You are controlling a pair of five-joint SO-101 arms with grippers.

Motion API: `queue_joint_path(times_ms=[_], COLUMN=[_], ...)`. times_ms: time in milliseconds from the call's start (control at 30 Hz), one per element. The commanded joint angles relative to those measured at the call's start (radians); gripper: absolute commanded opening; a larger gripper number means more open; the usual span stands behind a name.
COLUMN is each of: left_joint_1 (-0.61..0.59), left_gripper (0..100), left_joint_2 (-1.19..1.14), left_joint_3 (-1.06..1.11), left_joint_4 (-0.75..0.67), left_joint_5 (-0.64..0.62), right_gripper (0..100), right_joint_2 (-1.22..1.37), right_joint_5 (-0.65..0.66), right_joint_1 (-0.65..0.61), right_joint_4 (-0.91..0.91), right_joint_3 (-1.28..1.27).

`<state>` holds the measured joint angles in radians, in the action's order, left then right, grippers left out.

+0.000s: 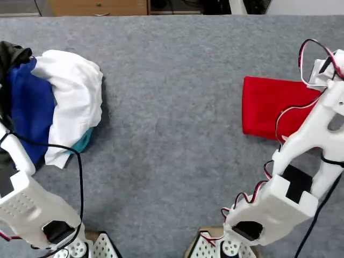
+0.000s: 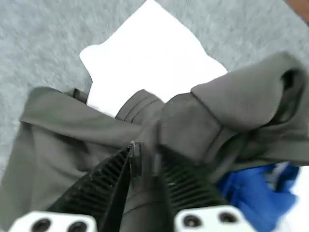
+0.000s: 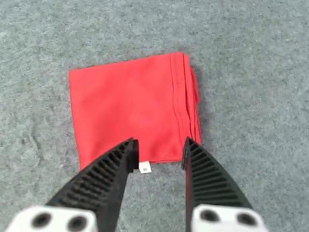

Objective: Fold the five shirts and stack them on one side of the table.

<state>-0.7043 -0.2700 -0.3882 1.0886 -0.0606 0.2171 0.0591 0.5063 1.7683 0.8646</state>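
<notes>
Left gripper point(image 2: 145, 157): jaws drawn almost together, pinched on a fold of the dark grey crumpled cotton shirt point(image 2: 231, 106). The fabric bunches around both fingers and drapes away on either side of them.

Just beyond the fingertips, under the grey cloth, I see the white crumpled shirt point(image 2: 149, 63). Off to one side of the gripper, a bright blue shirt point(image 2: 256, 188) shows from beneath the grey one.

Right gripper point(image 3: 159, 147): jaws spread apart, nothing between them. It hangs over the near edge of the red shirt folded into a flat rectangle point(image 3: 130, 106). A small white tag point(image 3: 144, 167) at that edge sits between the two fingers. I cannot tell whether the tips touch the cloth.

From the high view, the unfolded heap lies by the left arm point(image 1: 32, 209) on the grey felt-covered table point(image 1: 172, 107). White lies beside blue, and an edge of a teal shirt point(image 1: 83, 142) pokes out below the white. The red one lies alone by the right arm point(image 1: 290, 183), well apart from the heap.
</notes>
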Motion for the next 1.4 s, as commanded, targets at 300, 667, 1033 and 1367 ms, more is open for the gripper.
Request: queue_joint_path(times_ms=[300,667,1033,1367], left_joint_1=[0.129,-0.028,0.006,0.123], left_gripper=[2,6,20,2], left_joint_2=[0.065,-0.317,-0.585,-0.392], left_joint_3=[-0.853,-0.657,-0.72,-1.29], left_joint_4=[0.477,0.295,0.252,0.674], left_joint_5=[-0.008,0.123,0.038,0.008], right_gripper=[16.0,16.0,16.0,16.0], right_joint_2=[-0.058,-0.053,-0.056,-0.056], right_joint_5=[0.009,0.009,0.009,0.009], right_joint_1=[-0.016,0.024,-0.008,-0.001], right_joint_4=[0.017,0.018,0.018,0.018], right_joint_3=[-0.004,-0.005,-0.005,-0.005])
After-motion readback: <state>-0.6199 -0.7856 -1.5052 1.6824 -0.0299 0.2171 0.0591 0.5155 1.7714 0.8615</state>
